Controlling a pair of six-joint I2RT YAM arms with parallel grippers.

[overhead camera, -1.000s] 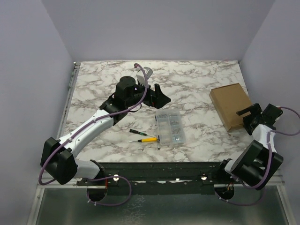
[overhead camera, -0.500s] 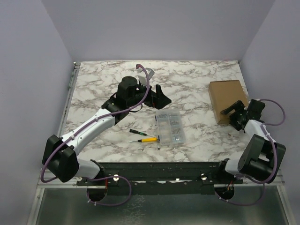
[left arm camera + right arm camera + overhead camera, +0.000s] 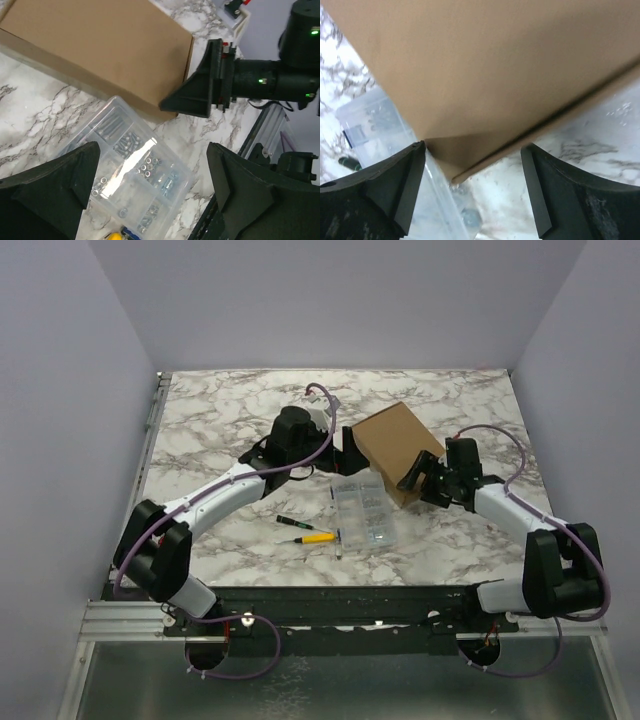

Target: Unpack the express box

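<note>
The right gripper's (image 3: 473, 145) jaws stand wide apart and clamp nothing. In the right wrist view, the near corner of the flat brown cardboard mailer box (image 3: 393, 438) pokes into the gap between the two black fingers (image 3: 390, 187). Whether either finger touches the cardboard cannot be told. The left gripper's (image 3: 153, 145) jaws are also spread wide and empty, hanging over the box's left side. The box is plain and unmarked with its flap lid shut. It sits about mid-bench, a little toward the right edge, turned so that its corners rather than its sides face the bench edges. Just beside its near corner, toward the near edge, lies the clear plastic compartment case (image 3: 365, 511) with small metal screws and nuts in its cells. The right wrist view is too blurred to tell whether the box corner rests on the case or only passes over it. Left of the case, near the near edge of the white marble-patterned bench (image 3: 210, 420), lie a yellow-handled screwdriver (image 3: 318, 537) and a slim black-and-green tool (image 3: 291, 523).
</note>
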